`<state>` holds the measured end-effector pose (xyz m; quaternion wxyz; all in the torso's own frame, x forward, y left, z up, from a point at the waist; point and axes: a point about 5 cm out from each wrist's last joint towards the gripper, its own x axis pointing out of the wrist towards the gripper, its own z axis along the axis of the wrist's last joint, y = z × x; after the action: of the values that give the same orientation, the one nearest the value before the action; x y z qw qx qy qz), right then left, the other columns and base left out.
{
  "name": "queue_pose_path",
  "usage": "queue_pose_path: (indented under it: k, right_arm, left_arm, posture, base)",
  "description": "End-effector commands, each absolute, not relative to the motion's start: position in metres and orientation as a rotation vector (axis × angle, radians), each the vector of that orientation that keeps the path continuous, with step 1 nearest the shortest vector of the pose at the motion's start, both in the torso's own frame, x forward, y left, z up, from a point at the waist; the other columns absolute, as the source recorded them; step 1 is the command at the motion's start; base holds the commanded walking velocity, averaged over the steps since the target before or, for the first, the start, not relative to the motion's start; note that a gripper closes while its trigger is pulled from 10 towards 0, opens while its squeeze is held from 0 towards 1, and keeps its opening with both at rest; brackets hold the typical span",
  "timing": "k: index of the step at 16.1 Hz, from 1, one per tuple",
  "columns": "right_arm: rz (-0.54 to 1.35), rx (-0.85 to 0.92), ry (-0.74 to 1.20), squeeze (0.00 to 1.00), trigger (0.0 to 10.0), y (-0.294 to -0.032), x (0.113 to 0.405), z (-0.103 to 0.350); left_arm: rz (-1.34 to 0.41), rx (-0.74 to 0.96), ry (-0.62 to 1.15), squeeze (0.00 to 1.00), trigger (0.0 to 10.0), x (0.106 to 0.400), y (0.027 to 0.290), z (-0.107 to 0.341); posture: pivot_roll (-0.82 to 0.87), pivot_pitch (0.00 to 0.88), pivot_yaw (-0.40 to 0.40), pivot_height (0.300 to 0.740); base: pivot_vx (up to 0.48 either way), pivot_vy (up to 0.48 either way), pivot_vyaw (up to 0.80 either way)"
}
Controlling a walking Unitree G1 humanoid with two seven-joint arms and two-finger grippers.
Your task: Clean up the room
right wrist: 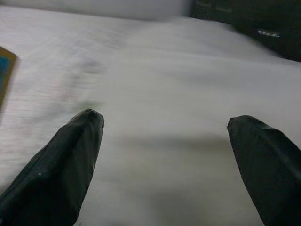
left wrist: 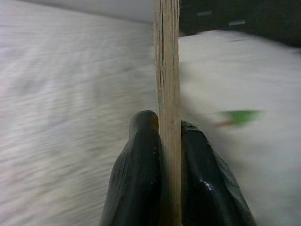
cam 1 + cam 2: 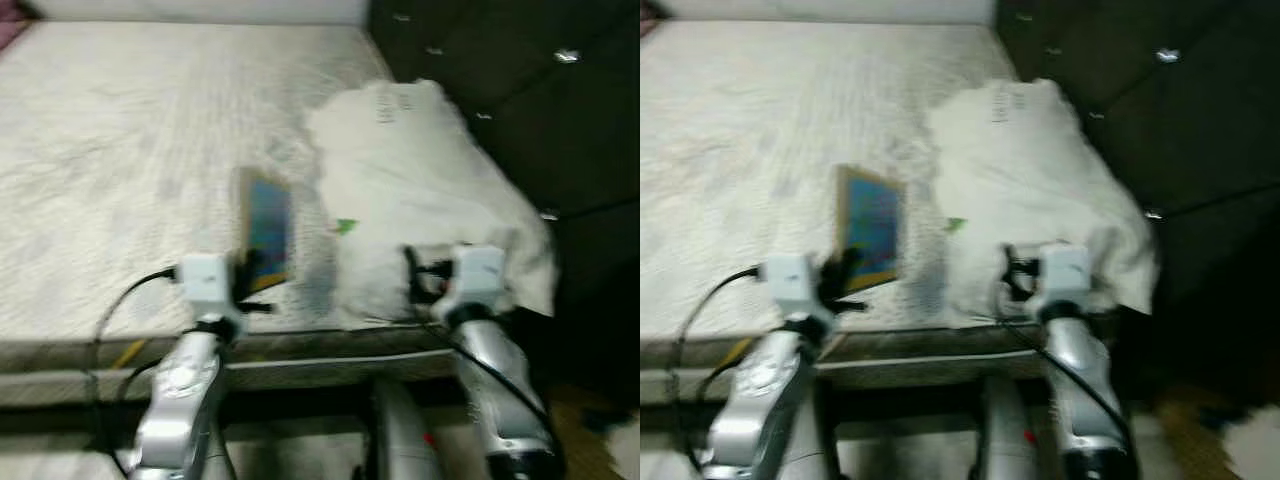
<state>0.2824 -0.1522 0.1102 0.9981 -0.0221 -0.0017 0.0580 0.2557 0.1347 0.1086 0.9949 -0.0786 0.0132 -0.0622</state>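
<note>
Frame in hand over the bed

The left gripper (image 2: 169, 141) clamps the picture frame (image 3: 267, 232) upright above the mattress (image 3: 120, 150); the right gripper (image 1: 164, 155) hangs spread over the pillow (image 3: 420, 170); carrying seems underway; next, a proper resting place is needed.

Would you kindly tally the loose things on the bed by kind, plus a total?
Flat wooden-edged blue picture board, held upright in the left hand: 1
Rumpled white pillow: 1
Total: 2
</note>
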Motion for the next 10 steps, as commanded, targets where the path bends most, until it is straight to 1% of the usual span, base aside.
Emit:
queue_pose_path:
  k: [1,4,7,9,10]
  right_arm:
    - [0.099,-0.048,0.004,0.0,10.0,-0.157,0.28,0.109]
    - [0.096,-0.048,0.006,0.0,10.0,-0.158,0.28,0.109]
    - [0.093,-0.065,-0.004,0.0,10.0,-0.16,0.282,0.112]
    - [0.085,-0.126,-0.032,0.0,10.0,-0.165,0.283,0.119]
    - [0.075,-0.166,-0.049,0.0,10.0,-0.175,0.287,0.126]
  left_arm:
    - [-0.092,-0.177,0.027,0.0,10.0,0.257,0.138,0.111]
    - [-0.049,-0.216,0.065,0.0,10.0,0.259,0.137,0.108]
    - [-0.034,-0.355,0.176,0.0,10.0,0.27,0.134,0.096]
    - [-0.014,-0.39,0.213,0.0,10.0,0.278,0.128,0.092]
    - [-0.03,-0.503,0.263,0.0,10.0,0.284,0.111,0.094]
  posture:
    - [0.02,0.047,-0.013,0.525]
    - [0.02,0.05,-0.014,0.525]
    - [0.0,0.059,-0.021,0.525]
    - [-0.02,0.059,-0.027,0.525]
    - [-0.04,0.058,-0.028,0.525]
  base:
    - [0.0,0.0,0.0]
    - [0.0,0.0,0.0]
    - [0.0,0.0,0.0]
    - [0.0,0.0,0.0]
    - [0.0,0.0,0.0]
